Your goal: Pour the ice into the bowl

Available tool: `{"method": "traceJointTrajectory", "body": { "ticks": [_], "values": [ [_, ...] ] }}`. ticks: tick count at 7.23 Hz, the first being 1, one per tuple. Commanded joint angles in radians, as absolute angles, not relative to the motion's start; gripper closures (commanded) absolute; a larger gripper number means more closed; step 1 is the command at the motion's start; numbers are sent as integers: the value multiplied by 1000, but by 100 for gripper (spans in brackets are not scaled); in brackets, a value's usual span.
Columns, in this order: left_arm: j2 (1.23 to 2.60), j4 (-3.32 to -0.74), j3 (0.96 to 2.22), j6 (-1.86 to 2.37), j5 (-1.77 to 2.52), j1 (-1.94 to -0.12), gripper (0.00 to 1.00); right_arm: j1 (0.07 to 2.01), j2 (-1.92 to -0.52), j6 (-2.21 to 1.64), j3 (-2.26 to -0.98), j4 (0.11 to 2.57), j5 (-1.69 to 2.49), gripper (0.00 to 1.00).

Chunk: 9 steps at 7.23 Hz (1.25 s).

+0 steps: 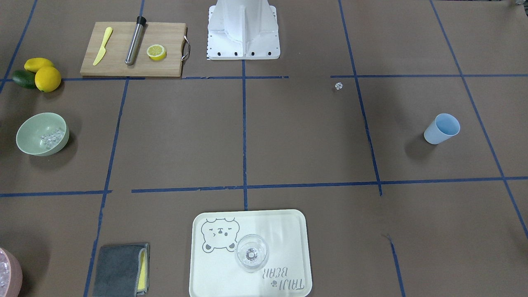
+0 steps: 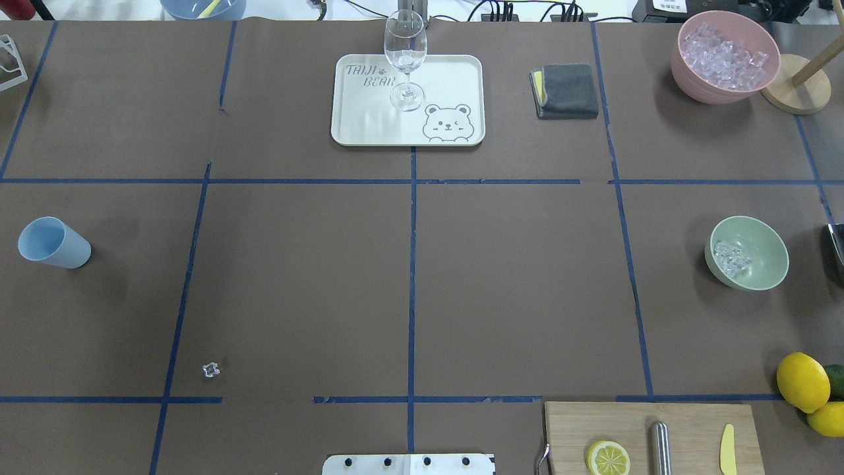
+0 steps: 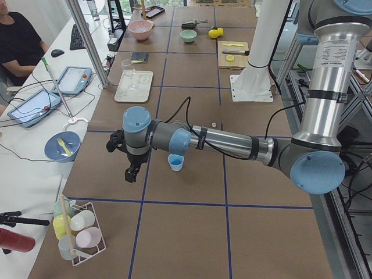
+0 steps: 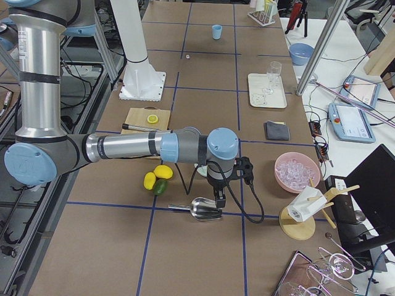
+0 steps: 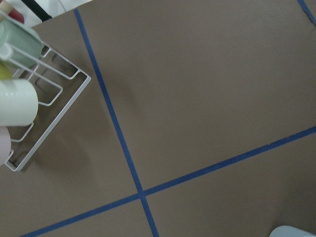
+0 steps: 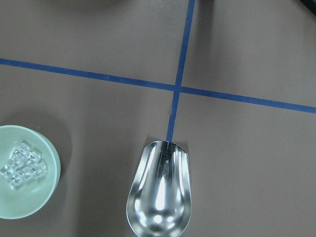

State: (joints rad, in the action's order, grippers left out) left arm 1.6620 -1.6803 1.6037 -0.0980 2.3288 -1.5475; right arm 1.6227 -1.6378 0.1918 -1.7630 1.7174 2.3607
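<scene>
The pale mint-green bowl (image 1: 42,134) (image 2: 748,253) stands on the robot's right side of the table and holds a small heap of clear ice (image 1: 53,138) (image 2: 732,257) (image 6: 22,165). One stray ice cube (image 2: 210,370) lies on the left side. The light blue cup (image 2: 53,243) (image 3: 175,162) stands upright and looks empty. My left gripper (image 3: 131,173) hangs fingers down just beyond the cup, apart from it. My right gripper (image 4: 220,200) hangs over a metal scoop (image 6: 160,195) that lies empty on the table. I cannot tell whether either gripper is open or shut.
A pink container (image 2: 724,56) full of ice stands at the far right. A tray (image 2: 461,72) bears a stemmed glass (image 2: 405,59). There is a grey cloth (image 2: 567,90), a cutting board (image 2: 686,422) with a lemon half, lemons (image 2: 802,382), and a wire cup rack (image 5: 54,103).
</scene>
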Motion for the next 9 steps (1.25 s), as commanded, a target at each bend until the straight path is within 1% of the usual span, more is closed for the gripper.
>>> {"method": "traceJointTrajectory", "body": {
  "ticks": [1, 9],
  "values": [
    [1596, -1674, 1585, -106, 2350, -1572, 0, 1626, -1646, 190, -1735, 1715, 2376, 0],
    [1585, -1671, 1583, -101, 2349, -1571, 0, 1626, -1649, 179, -1721, 1715, 2376, 0]
  ]
}}
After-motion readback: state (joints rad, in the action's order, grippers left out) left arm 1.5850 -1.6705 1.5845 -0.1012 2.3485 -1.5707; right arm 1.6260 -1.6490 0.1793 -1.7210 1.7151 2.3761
